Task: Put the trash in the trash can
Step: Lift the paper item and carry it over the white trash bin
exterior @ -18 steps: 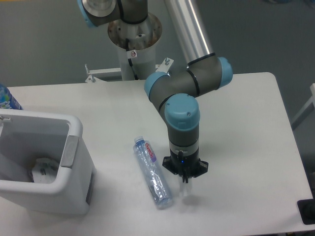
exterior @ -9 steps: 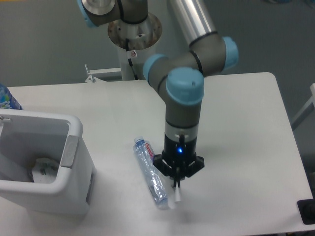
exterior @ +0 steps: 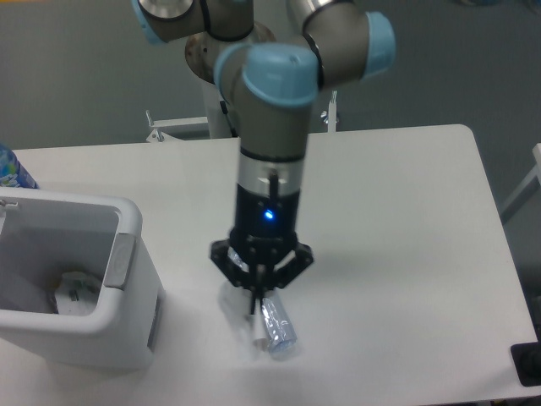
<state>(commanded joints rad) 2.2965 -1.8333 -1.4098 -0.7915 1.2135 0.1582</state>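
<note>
Hand: your hand [exterior: 258,315] hangs directly over the bottle [exterior: 275,328], fingers nearly closed, pinching a white wrapper.
Trash can: the trash can [exterior: 72,283] waits left of the bottle, wrapper [exterior: 74,296] still in your grip.

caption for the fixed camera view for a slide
Gripper poised over the water bottle on the table, white trash can nearby.

Table: white rectangular tabletop [exterior: 406,220] with rounded corners (evenly lit)
Floor: plain dull grey floor [exterior: 76,76] behind

The white table [exterior: 406,220] carries the clear bottle [exterior: 279,328] lying flat, the white bin [exterior: 127,279] and a blue bottle [exterior: 10,169].
</note>
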